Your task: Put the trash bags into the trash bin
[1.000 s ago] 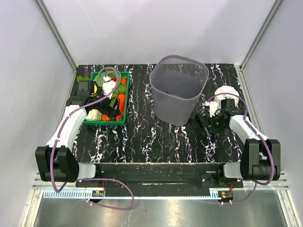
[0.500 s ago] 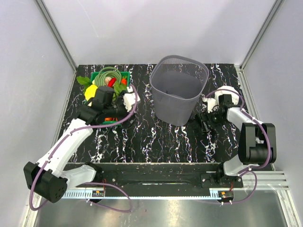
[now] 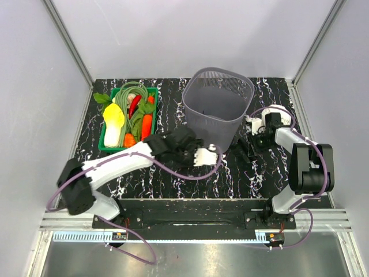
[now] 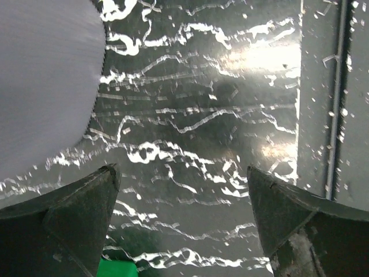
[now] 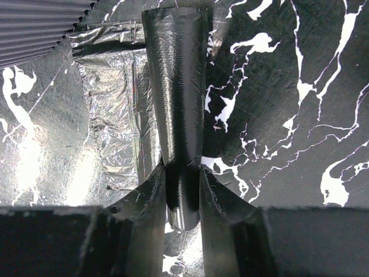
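Nearest to the right wrist camera, the right gripper [image 5: 183, 190] is pinching its two fingers on a raised fold of the trash bag [image 5: 176, 86], with glossy black film filling the narrow gap between them. The fold is running straight away from the fingertips, so its long axis is lining up with the gripper's reach. The rest of the film is spreading flat and wrinkled to the left of the fold. I cannot tell whether this is one bag or several. Beyond the bag, up and to the left in the same view, the mesh wall of the trash bin [image 5: 34, 29] is standing just beside the film. From above, the bag is lying on the table [image 3: 173, 173] just right of the bin's base, so the right arm is plainly the nearer one. I am judging that the lift has to go up over the tall rim and left. The left gripper [image 4: 184, 225] is hanging with its fingers spread wide and nothing between them, low beside the bin's near wall. The dark marbled surface is gleaming under it. Farther left, a green crate [image 3: 128, 118] of vegetables is sitting well apart from the bin.
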